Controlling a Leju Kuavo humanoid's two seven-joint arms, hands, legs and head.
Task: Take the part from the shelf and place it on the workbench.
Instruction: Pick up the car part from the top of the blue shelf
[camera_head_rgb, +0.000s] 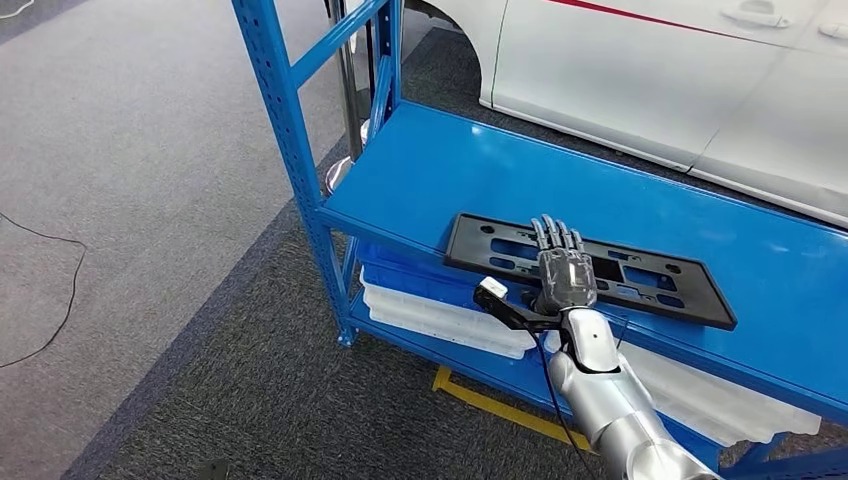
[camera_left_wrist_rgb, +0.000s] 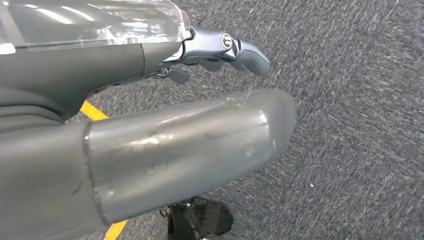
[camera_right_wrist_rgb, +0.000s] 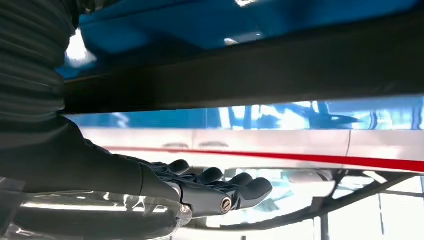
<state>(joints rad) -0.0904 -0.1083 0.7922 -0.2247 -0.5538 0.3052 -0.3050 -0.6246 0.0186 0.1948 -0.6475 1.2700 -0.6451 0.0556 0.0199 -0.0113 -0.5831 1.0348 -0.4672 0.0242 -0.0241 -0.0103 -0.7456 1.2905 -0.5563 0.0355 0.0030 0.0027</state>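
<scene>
- The blue shelf (camera_head_rgb: 440, 170) carries the job: its top deck holds the flat black part (camera_head_rgb: 640, 275) lengthwise near the front edge, within easy reach.
- The right hand (camera_head_rgb: 563, 268) lies flat over the part's middle, fingers stretched out straight, hovering above it but gripping nothing yet.
- The left hand (camera_left_wrist_rgb: 220, 50) hangs over carpet, fingers loosely extended, empty.

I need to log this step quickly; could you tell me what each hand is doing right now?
Left hand: hangs over the floor, holds nothing; it is open.
Right hand: fingers extended over the black part on the shelf; it is open and grips nothing.
</scene>
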